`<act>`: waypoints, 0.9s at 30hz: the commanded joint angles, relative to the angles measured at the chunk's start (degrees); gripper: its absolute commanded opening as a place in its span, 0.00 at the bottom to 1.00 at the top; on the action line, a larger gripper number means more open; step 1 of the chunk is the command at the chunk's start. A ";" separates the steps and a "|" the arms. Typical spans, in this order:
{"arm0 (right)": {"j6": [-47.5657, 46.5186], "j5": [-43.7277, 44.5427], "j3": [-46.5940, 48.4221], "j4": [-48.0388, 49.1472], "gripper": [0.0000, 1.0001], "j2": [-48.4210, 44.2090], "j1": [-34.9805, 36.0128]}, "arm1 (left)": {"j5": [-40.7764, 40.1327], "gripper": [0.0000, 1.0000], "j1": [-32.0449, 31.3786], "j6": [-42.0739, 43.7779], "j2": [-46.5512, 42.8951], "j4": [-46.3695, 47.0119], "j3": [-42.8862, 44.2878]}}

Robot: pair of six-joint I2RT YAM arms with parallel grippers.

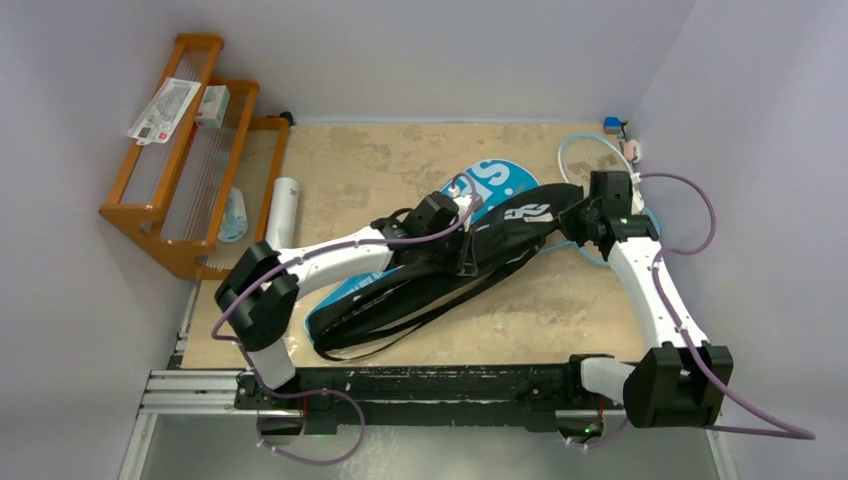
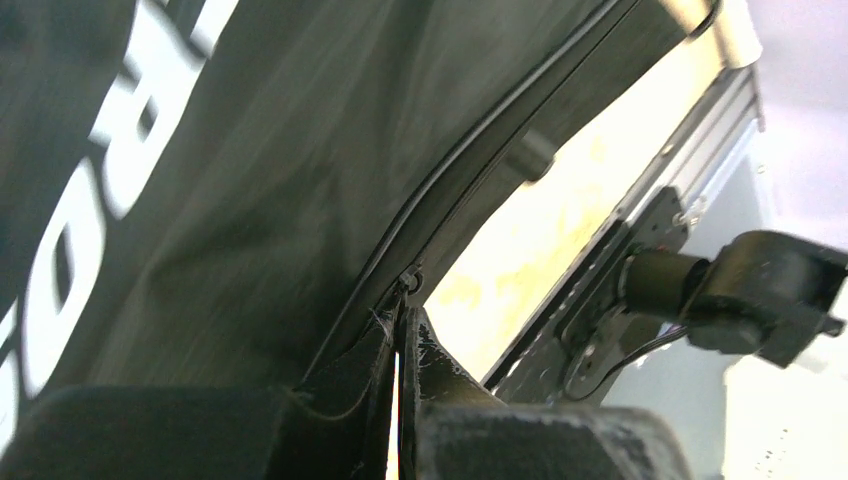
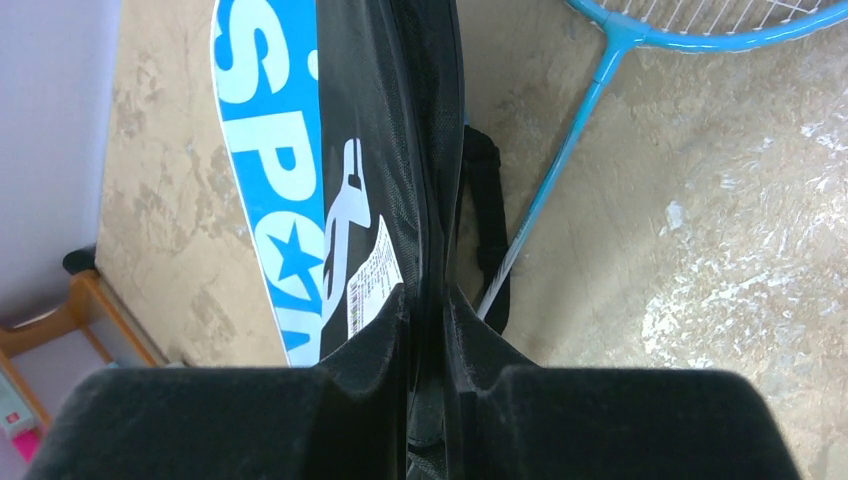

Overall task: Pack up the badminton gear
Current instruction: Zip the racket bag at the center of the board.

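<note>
The black racket cover (image 1: 500,235) lies diagonally across the table on top of the blue "SPORT" cover (image 1: 500,180). My left gripper (image 1: 467,205) is at the black cover's (image 2: 250,150) zipper seam. Its jaws (image 2: 405,305) are pressed together at the small metal zipper pull (image 2: 411,280). My right gripper (image 1: 583,215) holds the cover's wide end, shut (image 3: 428,300) on the edge of the black fabric (image 3: 400,120). Beside it show the blue cover (image 3: 270,170) and a light-blue racket (image 3: 567,140). That racket (image 1: 585,150) lies at the far right. A white tube (image 1: 283,210) lies at the left.
An orange wooden rack (image 1: 190,150) with packets on it stands off the table's left edge. Small blue and white items (image 1: 615,125) sit in the far right corner. The black cover's strap (image 1: 440,310) loops toward the front. The front rail (image 2: 640,230) and right arm base (image 2: 760,290) lie close.
</note>
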 commanded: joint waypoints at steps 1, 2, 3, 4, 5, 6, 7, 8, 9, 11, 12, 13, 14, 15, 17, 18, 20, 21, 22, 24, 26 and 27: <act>0.73 5.32 4.26 1.26 0.06 1.32 -0.09 | -3.99 0.00 0.73 2.63 -6.79 -7.27 -5.73; 1.11 5.40 4.57 1.22 0.06 1.96 -0.15 | -4.70 0.00 0.91 2.77 -7.94 -8.19 -6.65; 1.58 5.44 4.80 1.38 0.06 2.43 -0.21 | -5.28 0.00 1.14 2.90 -9.13 -9.18 -7.51; 2.27 5.56 4.95 1.45 0.06 2.96 -0.17 | -5.74 0.00 1.33 3.03 -10.35 -9.84 -8.27; 3.04 5.85 5.05 1.52 0.06 3.43 -0.22 | -6.08 0.00 1.52 3.26 -11.85 -10.87 -9.11; 3.84 6.04 5.10 1.70 0.06 4.13 -0.23 | -6.46 0.00 1.70 3.38 -12.90 -11.73 -9.53; 4.55 6.14 5.24 1.99 0.06 4.73 -0.23 | -6.88 0.00 1.84 3.41 -14.05 -12.50 -9.94; 5.40 6.09 5.46 2.33 0.06 5.41 -0.23 | -7.27 0.00 1.97 3.49 -15.06 -13.32 -10.23; 5.99 6.14 5.84 2.60 0.06 6.20 -0.23 | -7.68 0.00 2.06 3.50 -16.20 -14.04 -10.56; 6.90 5.87 6.92 2.92 0.06 7.71 -0.23 | -8.37 0.00 2.31 3.36 -18.31 -15.05 -11.36; 6.98 5.53 7.75 2.88 0.06 8.53 -0.25 | -8.61 0.00 2.43 3.33 -19.35 -15.38 -11.87; 6.98 5.02 8.51 2.87 0.05 9.22 -0.31 | -8.83 0.00 2.58 3.25 -20.23 -15.52 -12.33; 6.90 4.25 9.07 2.79 0.05 9.87 -0.31 | -8.80 0.00 2.71 3.14 -21.10 -15.54 -12.83; 6.65 3.41 9.45 2.78 0.04 10.29 -0.27 | -8.55 0.00 2.85 3.00 -21.70 -15.35 -13.20; 6.45 1.96 9.48 2.69 0.04 10.48 -0.30 | -6.71 0.00 2.91 2.62 -22.70 -13.54 -13.96; 6.58 1.46 9.12 2.81 0.04 10.27 -0.28 | -5.09 0.00 2.92 1.99 -23.03 -11.37 -14.52; 6.64 0.72 7.90 3.81 0.04 9.24 -0.29 | -0.13 0.09 2.89 -0.44 -23.60 -5.20 -16.77; 6.70 0.36 7.29 4.31 0.04 8.60 -0.24 | 2.00 0.14 2.90 -1.98 -23.74 -1.29 -18.11; 6.67 0.18 6.62 4.77 0.04 7.93 -0.28 | 3.03 0.18 2.83 -3.36 -23.69 1.66 -19.25; 5.79 -0.19 5.64 5.85 0.06 6.66 -0.29 | 1.15 0.25 2.39 -4.26 -23.60 3.65 -20.03; 4.72 -0.41 5.41 6.68 0.07 5.88 -0.30 | -2.42 0.32 1.83 -2.71 -24.23 2.40 -19.70; 3.98 -0.61 5.60 7.02 0.08 5.79 -0.24 | -4.26 0.35 1.37 -0.93 -24.99 1.39 -19.48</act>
